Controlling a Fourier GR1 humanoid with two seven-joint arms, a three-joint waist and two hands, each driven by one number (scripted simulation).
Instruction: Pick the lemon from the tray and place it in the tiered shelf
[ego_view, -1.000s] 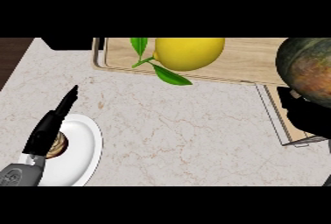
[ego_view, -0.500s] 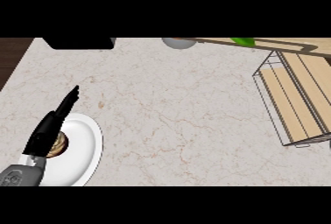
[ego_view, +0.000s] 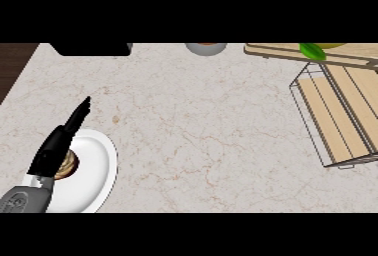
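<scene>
Tray moved over since earlier; shelf (ego_view: 341, 117) sat right of plate (ego_view: 87, 175), left hand (ego_view: 63, 142) rested there, fingers straight together.

The pale marble-patterned table (ego_view: 199, 135) fills most of the head view. At lower left, the left hand (ego_view: 59, 142), black with straight fingers pointing up and slightly right, lies over a white round plate (ego_view: 96, 172) holding a brownish item, partly hidden. At right stands the wire-framed tiered shelf with light wooden boards (ego_view: 343, 117). Above it, at the top right, the edge of a light wooden tray (ego_view: 277, 51) shows, with a green leaf (ego_view: 311, 51) and a sliver of the yellow lemon (ego_view: 332, 45) at the frame edge. A small grey round vessel (ego_view: 205, 48) sits at top centre, a black object (ego_view: 92, 48) at top left.
</scene>
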